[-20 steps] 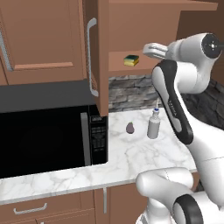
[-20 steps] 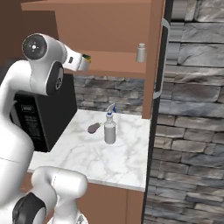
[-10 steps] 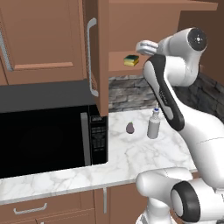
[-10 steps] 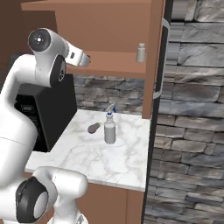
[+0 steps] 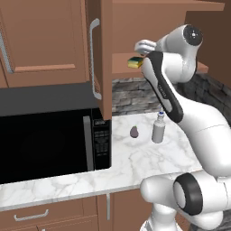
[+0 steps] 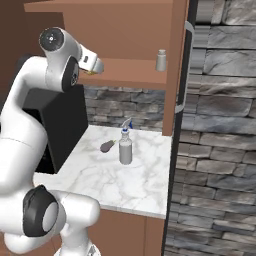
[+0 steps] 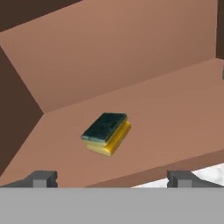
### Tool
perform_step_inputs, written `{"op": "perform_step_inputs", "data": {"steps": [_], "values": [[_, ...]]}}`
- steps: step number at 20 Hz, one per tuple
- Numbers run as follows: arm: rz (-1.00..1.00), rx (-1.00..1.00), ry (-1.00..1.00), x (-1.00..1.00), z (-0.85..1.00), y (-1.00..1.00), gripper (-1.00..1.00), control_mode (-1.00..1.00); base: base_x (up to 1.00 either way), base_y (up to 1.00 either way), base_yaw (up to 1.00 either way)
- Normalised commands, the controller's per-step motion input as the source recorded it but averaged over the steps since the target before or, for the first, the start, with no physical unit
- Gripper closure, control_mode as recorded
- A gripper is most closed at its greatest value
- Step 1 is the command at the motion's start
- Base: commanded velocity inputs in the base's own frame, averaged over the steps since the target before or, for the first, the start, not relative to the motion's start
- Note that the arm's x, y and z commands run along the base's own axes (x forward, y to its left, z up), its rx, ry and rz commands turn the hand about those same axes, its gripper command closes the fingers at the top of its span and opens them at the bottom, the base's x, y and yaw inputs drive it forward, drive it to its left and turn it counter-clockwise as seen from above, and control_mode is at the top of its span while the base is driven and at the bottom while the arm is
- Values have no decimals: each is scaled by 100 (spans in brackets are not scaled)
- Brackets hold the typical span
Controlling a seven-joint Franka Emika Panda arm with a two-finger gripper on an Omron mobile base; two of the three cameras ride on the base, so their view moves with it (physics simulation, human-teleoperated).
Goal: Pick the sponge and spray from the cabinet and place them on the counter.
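The cabinet [image 5: 106, 54] looks like smooth matt brown wood, and its shelf [image 7: 166, 113] inside has the same flat wooden finish. Its long handle [image 5: 93, 58] looks like polished silver metal. The sponge [image 7: 106, 133] has a soft yellow foam body and a rough dark green scrub layer on top. The spray [image 5: 158, 130] looks like pale plastic, smooth, with a slight shine. The surface [image 5: 135, 158] is white marble with grey veins, polished. The microwave [image 5: 45, 140] has a glossy black front. The wall [image 6: 220, 125] is rough grey stone. The arm [image 5: 198, 122] has a smooth white shell with dark joints.
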Motion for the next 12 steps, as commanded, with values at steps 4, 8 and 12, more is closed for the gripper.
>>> {"op": "perform_step_inputs", "data": {"steps": [4,8,12], "values": [[0,0,0,29,-18,8,-100,-100,0,0,0],[1,0,0,32,-4,8,-100,-100,0,0,0],[0,0,0,33,0,7,-100,-100,0,0,0]]}}
